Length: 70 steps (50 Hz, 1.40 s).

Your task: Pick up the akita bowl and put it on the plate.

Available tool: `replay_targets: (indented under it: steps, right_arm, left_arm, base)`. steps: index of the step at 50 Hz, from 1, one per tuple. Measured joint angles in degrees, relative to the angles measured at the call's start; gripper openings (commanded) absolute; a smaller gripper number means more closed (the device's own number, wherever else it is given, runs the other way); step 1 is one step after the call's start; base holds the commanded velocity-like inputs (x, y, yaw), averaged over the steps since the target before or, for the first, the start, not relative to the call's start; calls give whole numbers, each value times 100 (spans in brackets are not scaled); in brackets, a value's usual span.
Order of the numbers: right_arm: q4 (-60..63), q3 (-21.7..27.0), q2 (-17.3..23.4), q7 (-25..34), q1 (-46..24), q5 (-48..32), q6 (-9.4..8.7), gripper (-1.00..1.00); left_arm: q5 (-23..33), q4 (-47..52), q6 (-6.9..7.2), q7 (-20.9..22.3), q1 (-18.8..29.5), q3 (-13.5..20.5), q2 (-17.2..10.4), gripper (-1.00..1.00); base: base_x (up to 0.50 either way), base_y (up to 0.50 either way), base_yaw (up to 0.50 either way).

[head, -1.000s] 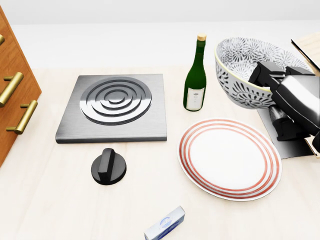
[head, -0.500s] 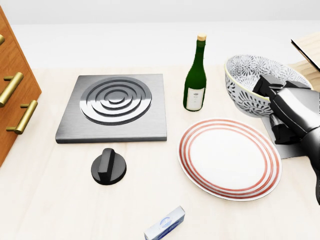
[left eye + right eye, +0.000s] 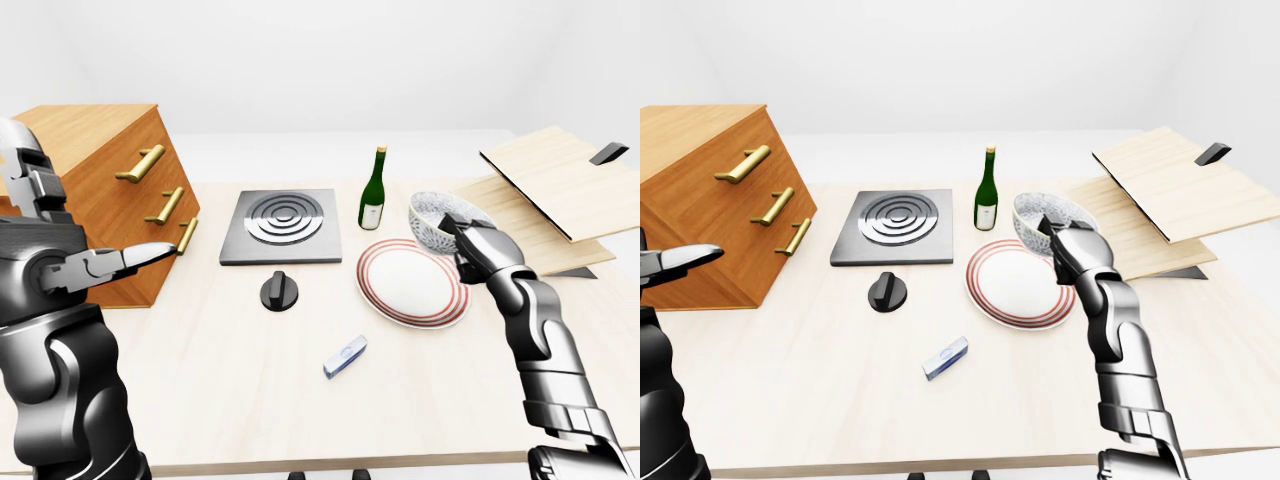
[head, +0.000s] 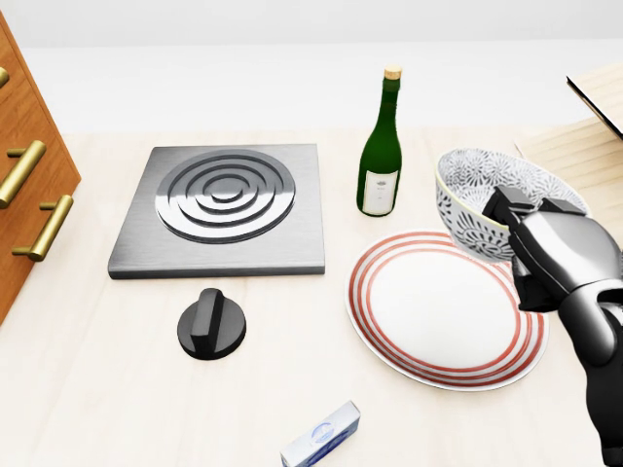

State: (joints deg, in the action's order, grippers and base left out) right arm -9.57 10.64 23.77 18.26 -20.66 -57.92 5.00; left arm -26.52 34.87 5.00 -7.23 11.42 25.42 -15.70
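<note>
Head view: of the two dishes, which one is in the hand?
The akita bowl, floral-patterned, gripped at its rim by the right hand. The red-ringed plate lies flat on the table, ungripped.

**Bright, even, sharp**

Light falls evenly from above across all I see, bright and white. Shadows on the table point(image 4: 97, 389) are faint and soft-edged. My right hand point(image 4: 560, 255) wears pale glossy highlights; the burner plate point(image 4: 224, 209) has a dull sheen. Nothing blurs.

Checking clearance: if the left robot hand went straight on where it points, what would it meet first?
Likely the wooden drawer cabinet with brass handles, though the left robot hand may pass beside it; depth is unclear.
</note>
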Motion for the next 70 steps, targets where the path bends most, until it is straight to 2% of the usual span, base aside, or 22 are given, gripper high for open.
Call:
replay_targets:
  steps: [24, 46, 70]
  right_arm:
    - [-1004, -250, -125, -924, 64, -256, 0, -100]
    - [-756, -406, -410, -977, 379, -451, 0, -100]
    - [-909, -514, -530, -1197, 467, -609, 0, -100]
  left_arm:
    - [209, -148, 0, -46, 16, 19, -7, 100]
    - [232, -195, 0, -102, 38, 27, -25, 100]
    - [144, -180, 0, -146, 55, 51, -44, 100]
  base:
    - [0, 0, 0]
    - [0, 0, 0]
    - [0, 0, 0]
